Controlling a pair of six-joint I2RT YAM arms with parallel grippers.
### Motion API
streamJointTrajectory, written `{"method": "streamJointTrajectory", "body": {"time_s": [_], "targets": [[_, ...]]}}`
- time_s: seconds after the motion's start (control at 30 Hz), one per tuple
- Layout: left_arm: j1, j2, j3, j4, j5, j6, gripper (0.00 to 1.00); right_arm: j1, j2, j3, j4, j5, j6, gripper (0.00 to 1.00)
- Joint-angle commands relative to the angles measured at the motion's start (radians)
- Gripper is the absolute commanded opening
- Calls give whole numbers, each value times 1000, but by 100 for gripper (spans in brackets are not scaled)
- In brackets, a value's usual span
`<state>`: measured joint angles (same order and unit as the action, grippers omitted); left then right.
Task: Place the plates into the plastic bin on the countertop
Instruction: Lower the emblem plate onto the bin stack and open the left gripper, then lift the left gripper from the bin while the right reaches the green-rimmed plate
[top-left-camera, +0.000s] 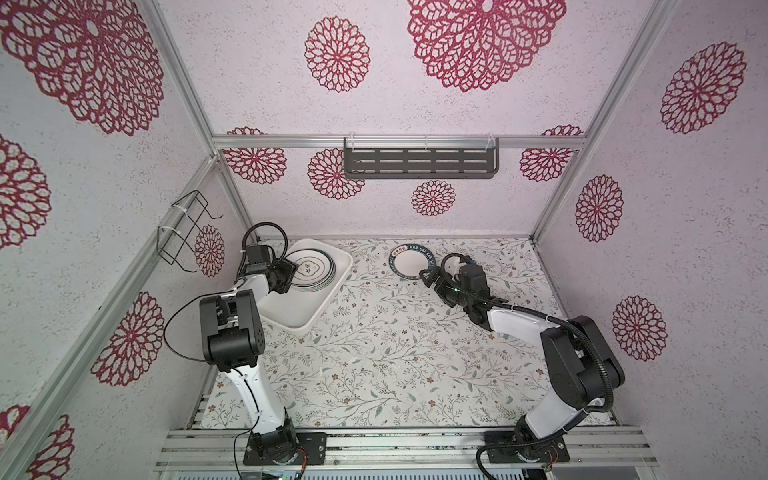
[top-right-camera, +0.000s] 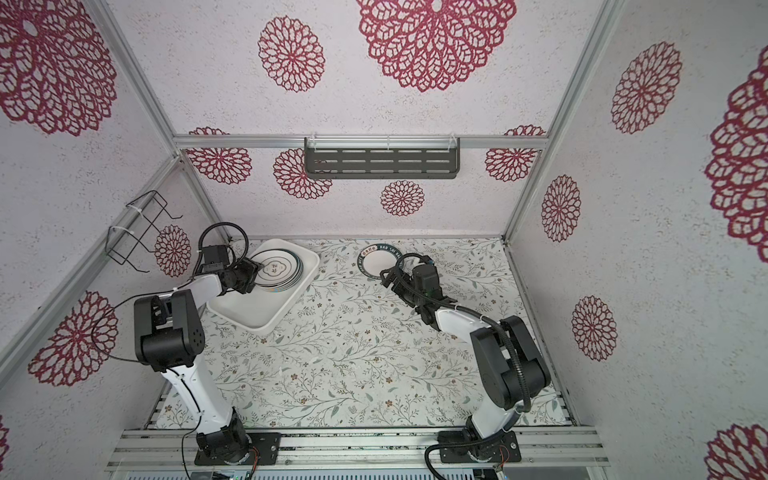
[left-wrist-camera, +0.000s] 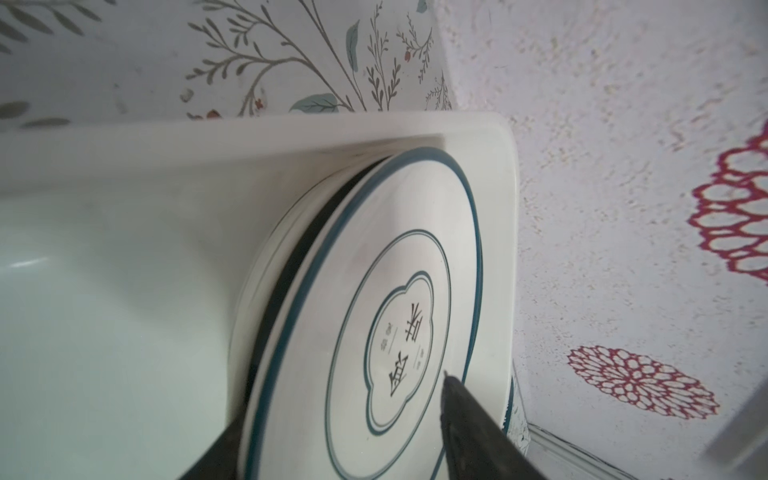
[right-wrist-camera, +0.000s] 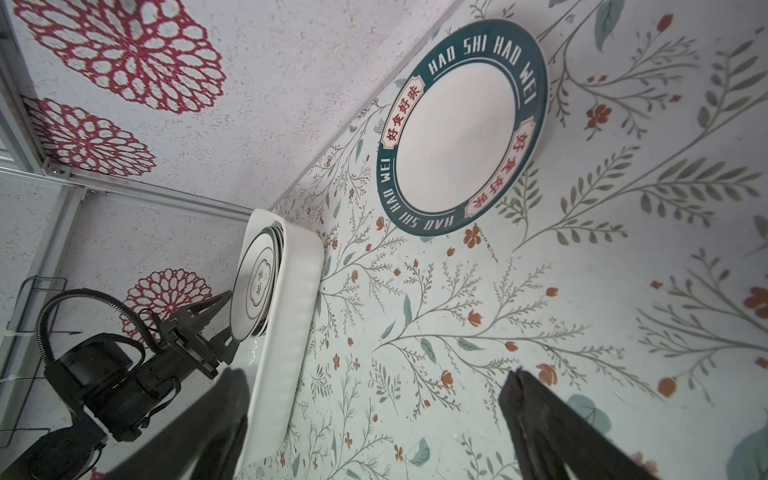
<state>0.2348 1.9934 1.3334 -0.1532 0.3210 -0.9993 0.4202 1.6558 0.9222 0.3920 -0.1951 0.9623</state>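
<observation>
Black fingers (left-wrist-camera: 469, 424) of the left gripper (top-left-camera: 290, 277) stand spread on either side of the near rim of the top plate (top-left-camera: 311, 268), one above its face and one below its edge; we see them straddling the rim rather than pinching it. That plate is white with thin dark rings and a lobed centre mark, and it crowns a stack of plates (right-wrist-camera: 266, 253) lying in the far end of the plastic bin (top-left-camera: 299, 324). In the left wrist view a dark band shows between the top plate and those beneath, and we cannot tell whether it is a gap or a dark rim. The near end of the bin is bare white plastic. The bin sits at an angle on the countertop (top-left-camera: 395, 353), in the left rear corner. Over on the right, the right gripper (top-left-camera: 428, 277) has its jaws spread wide and grips nothing, poised over the leafy print. Just ahead of it, a teal-rimmed plate (right-wrist-camera: 461, 124) lettered HAO SHI HAO WEI lies flat on the countertop, close to the back wall (top-left-camera: 266, 104) and well apart from the bin. Higher on that wall hangs a dark slotted shelf (top-left-camera: 419, 162), and a wire rack (top-left-camera: 187, 232) is fixed to the left wall (top-left-camera: 83, 187).
</observation>
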Motion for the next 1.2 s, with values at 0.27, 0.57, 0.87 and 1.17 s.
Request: {"method": "streamJointTrajectory", "body": {"time_s": [0.27, 0.57, 0.87, 1.17], "targets": [[-20, -85, 68, -268, -194, 124, 87, -8, -32, 1, 11, 45, 4, 99], [-24, -151, 94, -411, -207, 210, 94, -7, 6, 29, 9, 61, 3, 99], [-52, -335, 26, -356, -61, 294, 98, -8, 73, 82, 8, 95, 16, 99], [-182, -510, -60, -201, 142, 463, 97, -8, 197, 164, 29, 138, 61, 98]]}}
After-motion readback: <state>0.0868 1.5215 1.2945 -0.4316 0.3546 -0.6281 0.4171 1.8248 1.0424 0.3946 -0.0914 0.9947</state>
